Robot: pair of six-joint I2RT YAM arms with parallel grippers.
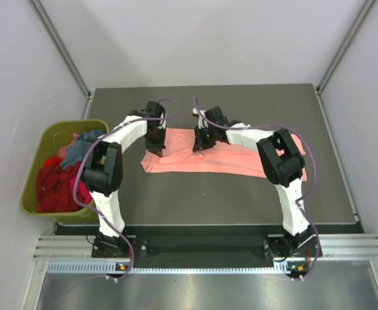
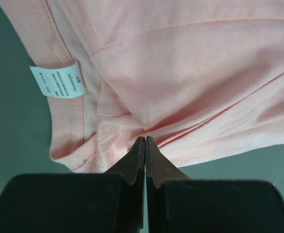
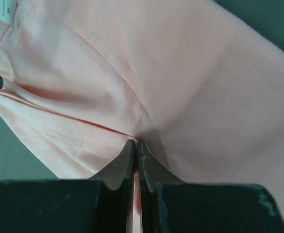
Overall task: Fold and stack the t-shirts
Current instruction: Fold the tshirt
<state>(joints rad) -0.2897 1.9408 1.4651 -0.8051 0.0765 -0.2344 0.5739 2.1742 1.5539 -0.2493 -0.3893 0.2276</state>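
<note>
Top view: your salmon-pink shirt [image 1: 221, 161] lies as a crumpled band across the middle of the table [image 1: 208, 206], not yet folded. The left gripper [image 1: 155, 147] is down on its left end and the right gripper [image 1: 201, 143] about a third of the way along from there, the two close together. The other shirts, a red shirt [image 1: 53, 187] and a teal shirt [image 1: 79, 150] among them, sit in the olive bin [image 1: 30, 187] off the table's left side, so I'd judge the task is at its first garment. Left wrist view: the fingers are pressed together on a gathered ridge of cloth just by the hem, and the care label [image 2: 58, 80] lies face up to the left, apart from the tips. From how the layers bunch there, you may be holding more than one ply – lift now and the shirt could come up doubled instead of spreading. Right wrist view: jaws are closed here too, with a sliver of pink between the pads, nipping a crease where several folds meet. The bite looks shallow, right at the tips, so a fast pull could strip the fabric out. Other risk: with both grips this close together, most of the shirt hangs outside them to the right – drag it and the loose end may bunch on the table rather than lay flat. Pull the grippers apart slowly and watch for slip at either tip.
</note>
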